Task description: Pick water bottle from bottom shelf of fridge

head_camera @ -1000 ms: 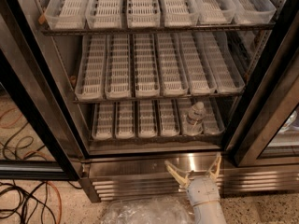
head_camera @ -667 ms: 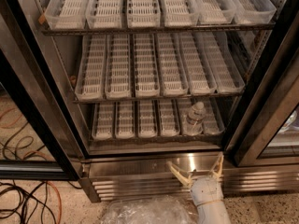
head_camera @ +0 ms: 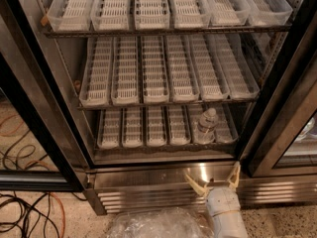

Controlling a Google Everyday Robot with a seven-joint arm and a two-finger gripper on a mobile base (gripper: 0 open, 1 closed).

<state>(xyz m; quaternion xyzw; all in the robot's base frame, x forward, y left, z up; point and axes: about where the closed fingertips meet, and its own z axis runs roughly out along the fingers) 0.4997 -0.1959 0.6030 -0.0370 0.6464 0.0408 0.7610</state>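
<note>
The fridge (head_camera: 59, 108) stands open, showing three racks of white lane trays. The water bottle (head_camera: 205, 125), clear with a white cap, stands upright in the fifth lane from the left on the bottom shelf (head_camera: 148, 128), near its front edge. My gripper (head_camera: 213, 178) is low in front of the fridge's steel base, below the bottle and slightly to its right. Its two pale fingers are spread apart and hold nothing.
The louvred base grille (head_camera: 143, 198) runs below the shelf. A black-edged door frame (head_camera: 277, 118) stands at the right, another at the left (head_camera: 34, 128). Cables (head_camera: 25, 212) lie on the floor at the left. Crumpled clear plastic (head_camera: 153, 224) lies at the bottom.
My gripper has shifted a little to the right and slightly down in the view. The bottle has not moved.
</note>
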